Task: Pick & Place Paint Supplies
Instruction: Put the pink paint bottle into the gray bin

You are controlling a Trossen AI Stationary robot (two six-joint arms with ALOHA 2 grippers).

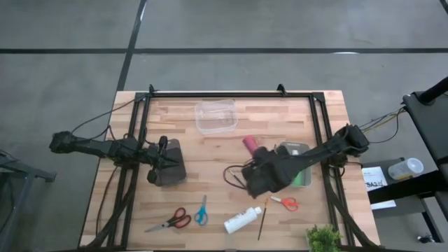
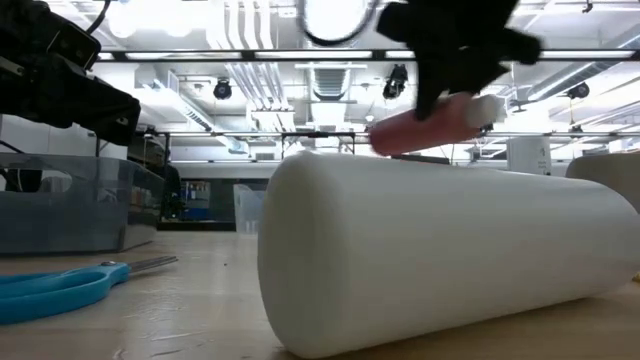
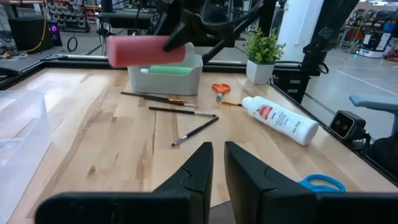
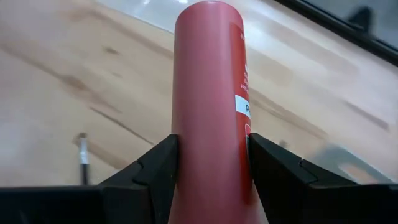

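My right gripper [image 1: 255, 158] is shut on a red paint bottle [image 1: 249, 143], which hangs above the middle of the table. A green bottle [image 3: 168, 70] lies in a small white tray [image 3: 186, 82] beneath the right arm. A white bottle [image 1: 243, 220] lies on its side near the front edge, close to the low camera [image 2: 440, 260]. Three thin brushes [image 3: 180, 111] lie flat on the wood in front of the tray. My left gripper [image 3: 217, 155] rests at the table's left [image 1: 164, 159], its fingers nearly together with nothing between them. My right gripper pinches the red bottle's round sides [image 4: 211, 146] between its two fingers [image 4: 158, 165], near the white-capped end [image 2: 485, 110]. The fingers run along the bottle, whose flat bottom end [image 4: 205, 7] sticks out ahead of them. The bottle is lifted clear of the table, lying roughly level.
A clear plastic box [image 1: 215, 115] stands at the far middle. Red-handled scissors [image 1: 170, 221], blue scissors [image 1: 201, 210] and small orange scissors [image 1: 285, 203] lie near the front. A potted plant [image 1: 323, 238] stands at the front right corner. Bare wood lies between the box and the left gripper.
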